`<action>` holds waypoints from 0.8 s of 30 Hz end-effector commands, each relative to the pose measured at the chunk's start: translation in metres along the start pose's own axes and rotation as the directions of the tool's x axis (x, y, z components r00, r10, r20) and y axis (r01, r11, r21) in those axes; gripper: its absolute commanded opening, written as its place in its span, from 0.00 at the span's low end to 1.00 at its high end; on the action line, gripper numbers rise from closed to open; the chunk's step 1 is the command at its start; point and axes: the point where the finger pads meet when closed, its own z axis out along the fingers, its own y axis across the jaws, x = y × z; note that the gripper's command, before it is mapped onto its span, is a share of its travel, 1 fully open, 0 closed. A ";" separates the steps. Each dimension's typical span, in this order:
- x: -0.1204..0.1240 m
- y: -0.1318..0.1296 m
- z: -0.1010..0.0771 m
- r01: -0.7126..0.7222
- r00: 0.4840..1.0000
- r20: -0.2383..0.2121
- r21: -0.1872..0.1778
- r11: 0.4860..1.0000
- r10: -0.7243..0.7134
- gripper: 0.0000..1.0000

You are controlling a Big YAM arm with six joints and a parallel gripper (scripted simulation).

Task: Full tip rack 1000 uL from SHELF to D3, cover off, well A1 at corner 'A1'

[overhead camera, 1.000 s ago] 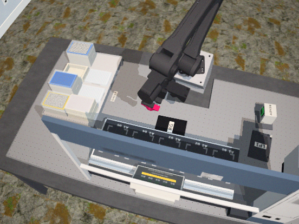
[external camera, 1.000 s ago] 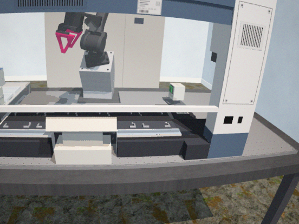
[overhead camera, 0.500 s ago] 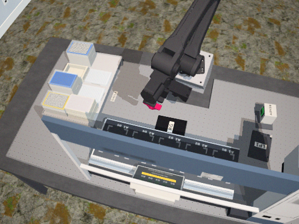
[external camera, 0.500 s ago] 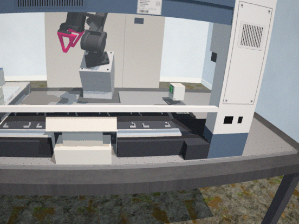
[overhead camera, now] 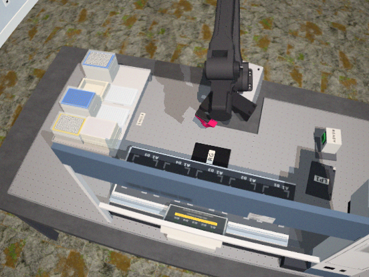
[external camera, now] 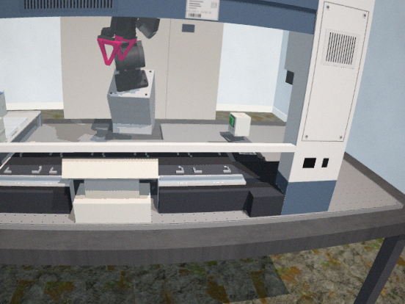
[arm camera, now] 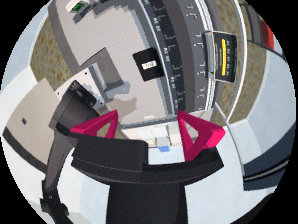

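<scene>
My gripper has pink fingers, stands open and empty, and hangs high above the table close to the arm's base; it also shows in the exterior view and the wrist view. On the shelf at the left stand three covered tip racks: a blue-rimmed one at the back showing a grey field of tips, a blue one in the middle showing its plain blue plate, and a yellow-rimmed one at the front showing a grey field of tips. Deck position D3 is empty.
Other pale labware fills the shelf: an open cream reservoir, lidded plates and a sealed block. The black regrip nest RG lies between arm and deck. The READY key stands at the right. A blue gantry beam spans the deck.
</scene>
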 end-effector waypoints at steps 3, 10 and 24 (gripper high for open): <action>-0.012 0.018 -0.006 -0.191 0.981 0.027 -0.011 0.981 0.192 1.00; -0.013 0.013 -0.006 -0.351 0.935 0.057 -0.012 0.936 0.351 1.00; -0.013 0.012 -0.006 -0.559 0.824 0.086 -0.039 0.828 0.560 1.00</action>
